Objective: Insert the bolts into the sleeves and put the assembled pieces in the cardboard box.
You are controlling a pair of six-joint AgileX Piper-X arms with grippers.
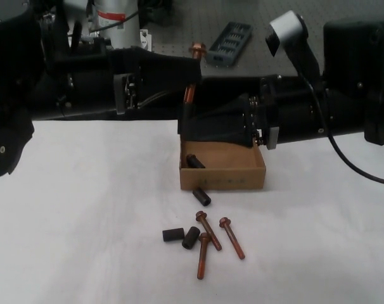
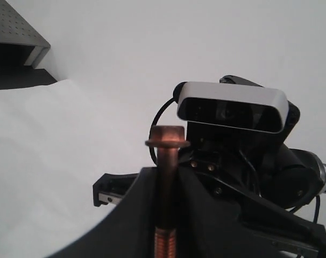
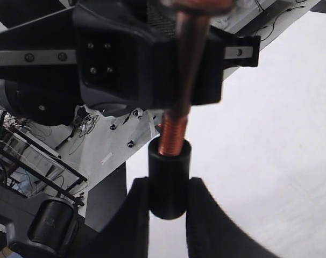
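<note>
Over the far side of the cardboard box (image 1: 222,170) the two arms meet. The left gripper (image 2: 165,180) is clamped on a copper bolt (image 2: 166,161), head up, shank near vertical. The right gripper (image 3: 169,185) pinches a black sleeve (image 3: 169,177) directly underneath, bore facing up. The threaded tip sits in the sleeve mouth; can't tell how deep. Axes look close to in line. Next move, I'd judge, is a straight push down along the shank, left arm driving and right arm bracing. One dark piece (image 1: 194,161) lies in the box. Three loose bolts (image 1: 208,230) and three loose sleeves (image 1: 191,238) lie on the white cloth (image 1: 84,221) in front.
</note>
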